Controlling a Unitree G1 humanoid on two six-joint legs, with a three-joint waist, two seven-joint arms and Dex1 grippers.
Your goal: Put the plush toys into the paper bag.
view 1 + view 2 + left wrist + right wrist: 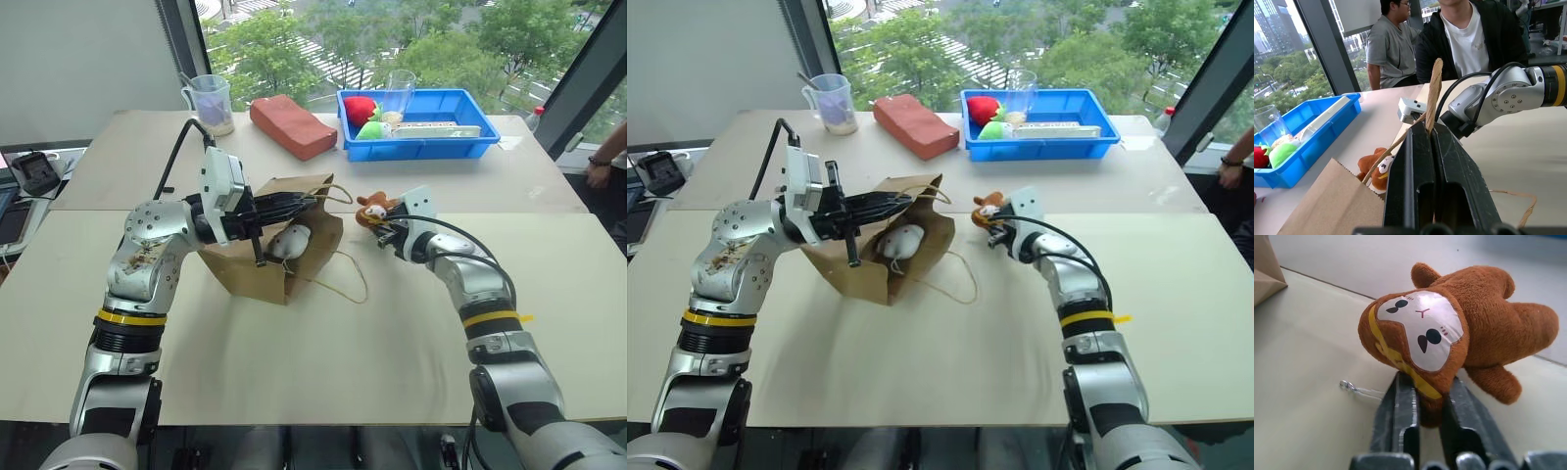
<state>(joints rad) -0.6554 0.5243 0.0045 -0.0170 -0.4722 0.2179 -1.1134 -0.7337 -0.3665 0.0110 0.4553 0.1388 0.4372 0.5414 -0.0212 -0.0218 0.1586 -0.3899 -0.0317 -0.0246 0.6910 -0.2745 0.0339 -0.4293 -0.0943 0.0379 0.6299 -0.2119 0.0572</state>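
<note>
Beyond the beige surface (323, 362) we see treetops. From the head views, our left pincer (312, 203) pinches the paper bag's (235, 269) handle; the white plush toy (291, 241) lies inside. Our right wrist view shows the right pincer (1427, 404) clamped on the brown plush toy (1469, 328).

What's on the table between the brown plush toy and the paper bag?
Only the paper bag's loose handle loop on bare table, seen in the left eye view; brown plush toy sits apart.

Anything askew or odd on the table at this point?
The paper bag lies tipped on its side, its handle pinched by the left gripper, white plush toy at its mouth. Nothing spilled or damaged.
</note>
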